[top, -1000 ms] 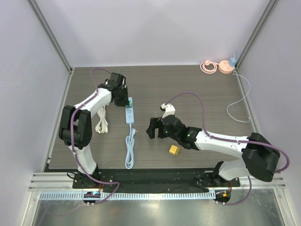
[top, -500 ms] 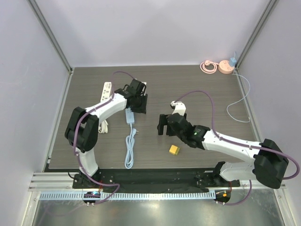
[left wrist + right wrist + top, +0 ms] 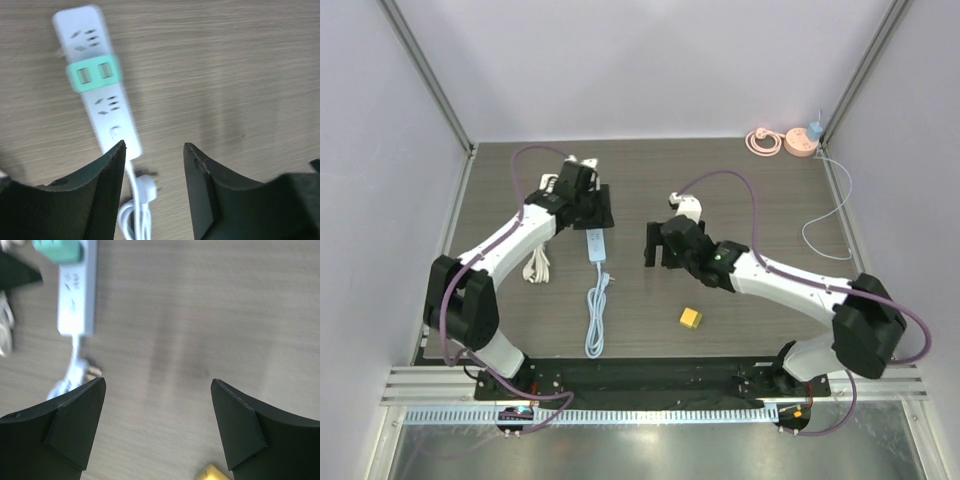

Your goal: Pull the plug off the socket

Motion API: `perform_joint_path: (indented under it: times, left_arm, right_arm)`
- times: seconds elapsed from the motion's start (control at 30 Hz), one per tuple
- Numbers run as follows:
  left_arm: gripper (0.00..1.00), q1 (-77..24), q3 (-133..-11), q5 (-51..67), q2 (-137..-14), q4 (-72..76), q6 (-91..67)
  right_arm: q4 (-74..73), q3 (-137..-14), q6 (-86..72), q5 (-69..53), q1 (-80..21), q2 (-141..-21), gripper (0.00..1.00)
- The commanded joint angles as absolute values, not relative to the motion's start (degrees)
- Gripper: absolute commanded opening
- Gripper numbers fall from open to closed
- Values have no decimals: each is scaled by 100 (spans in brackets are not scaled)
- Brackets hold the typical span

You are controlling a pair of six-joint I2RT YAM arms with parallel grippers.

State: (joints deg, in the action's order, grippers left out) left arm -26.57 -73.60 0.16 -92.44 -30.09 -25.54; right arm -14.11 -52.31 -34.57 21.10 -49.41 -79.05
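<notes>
- Both wrist views show the power strip's (image 3: 97, 85) green USB band
- White plug (image 3: 148, 184) lies just past the strip's cord end, seen between the left gripper's (image 3: 154, 150) half-open, empty jaws
- Right gripper (image 3: 157, 385) gapes wide, empty

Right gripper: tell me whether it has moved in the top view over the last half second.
Yes. The right gripper has shifted up the picture and slightly left, ending farther from the yellow block, which stayed put.

The left gripper (image 3: 154, 147) hangs with its jaws apart, nothing between them. A green-banded white power strip (image 3: 97, 85) lies ahead-left of its fingertips. A white plug (image 3: 146, 184) shows in the gap.
</notes>
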Motion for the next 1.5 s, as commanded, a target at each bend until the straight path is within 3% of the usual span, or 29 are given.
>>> perform_joint_path:
  times: [0.0,0.3,0.4,0.63,0.8,1.13,1.3,1.4,1.47]
  left_arm:
    - [50,-1935,-6751,930,-8939,-2411,-3197]
    - [40,-827,-6355,1108,-8667,-2022,-3945]
    - [40,-231,-6170,1186,-8526,-1908,-4341]
    - [39,500,-5801,2425,-8885,-1231,-5097]
    - [37,615,-5678,2909,-9123,-906,-5352]
    - [37,633,-5651,3032,-9175,-791,-5396]
    - [31,633,-5660,3094,-9237,-773,-5397]
    - [30,624,-5660,3085,-9255,-782,-5396]
    - [30,633,-5660,3085,-9272,-773,-5388]
  right_arm:
    - [-1432,-6290,-3217,1898,-4685,-8603,92]
    - [-2284,-9481,-2672,2109,-4684,-11239,92]
    - [-2566,-10770,-2619,2110,-4693,-12065,92]
    - [-3225,-12662,-2505,2144,-4886,-13508,95]
    - [-3252,-12832,-2663,2013,-4939,-13825,93]
    - [-3243,-12770,-2769,1969,-5036,-13957,81]
    - [-3234,-12858,-2830,1951,-5036,-14089,77]
    - [-3234,-12928,-2848,1977,-5036,-14185,70]
    - [-3226,-12964,-2821,2074,-5036,-14220,61]
